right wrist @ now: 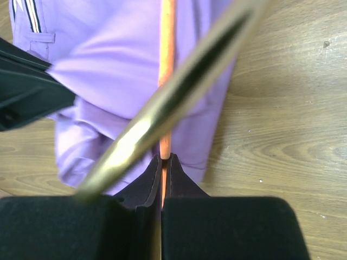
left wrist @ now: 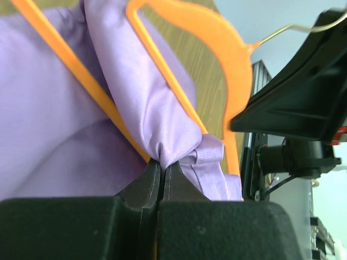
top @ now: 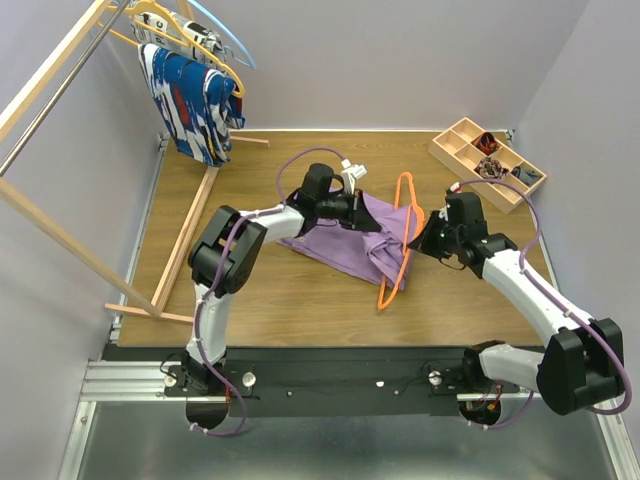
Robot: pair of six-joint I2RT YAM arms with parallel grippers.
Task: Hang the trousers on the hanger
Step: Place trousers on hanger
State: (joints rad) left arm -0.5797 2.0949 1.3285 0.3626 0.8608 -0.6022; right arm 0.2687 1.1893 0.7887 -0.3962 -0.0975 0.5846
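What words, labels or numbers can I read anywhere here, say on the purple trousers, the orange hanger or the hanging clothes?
No text can be read in any view.
Trousers: no print, only dark stripes on the white waistband.
Orange hanger: plain, no marking.
Blue, white and red garment: only a pattern, too blurred to show letters.
Wooden tray: its contents are too small to read.

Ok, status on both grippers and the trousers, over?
Left gripper shut on trousers, fold threaded through hanger. Right gripper shut on hanger. Nothing blocking seen.
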